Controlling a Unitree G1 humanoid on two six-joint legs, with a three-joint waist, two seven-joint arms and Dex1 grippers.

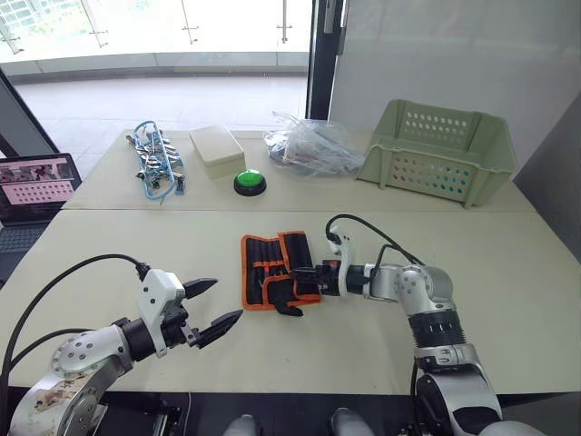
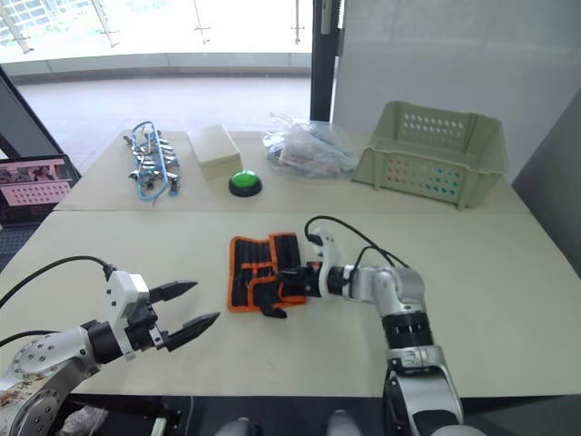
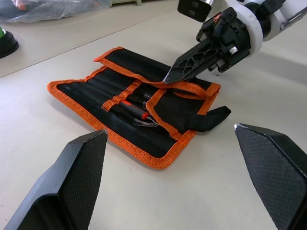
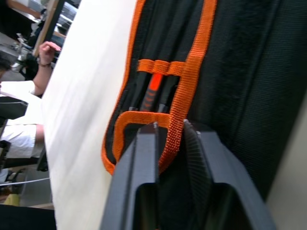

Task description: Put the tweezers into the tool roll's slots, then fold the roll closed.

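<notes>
Right now I'm pinching the orange edge of the tool roll (image 1: 275,270) flap with the right pincer (image 3: 169,79), which is reaching in from the roll's right. My left pincer (image 1: 215,305) is hanging open, apart, on the roll's near-left.

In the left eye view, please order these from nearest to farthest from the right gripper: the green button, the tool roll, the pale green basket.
1. tool roll: at the right gripper, its orange edge between the fingers.
2. green button: farther back, on the far table.
3. pale green basket: far right corner.
</notes>
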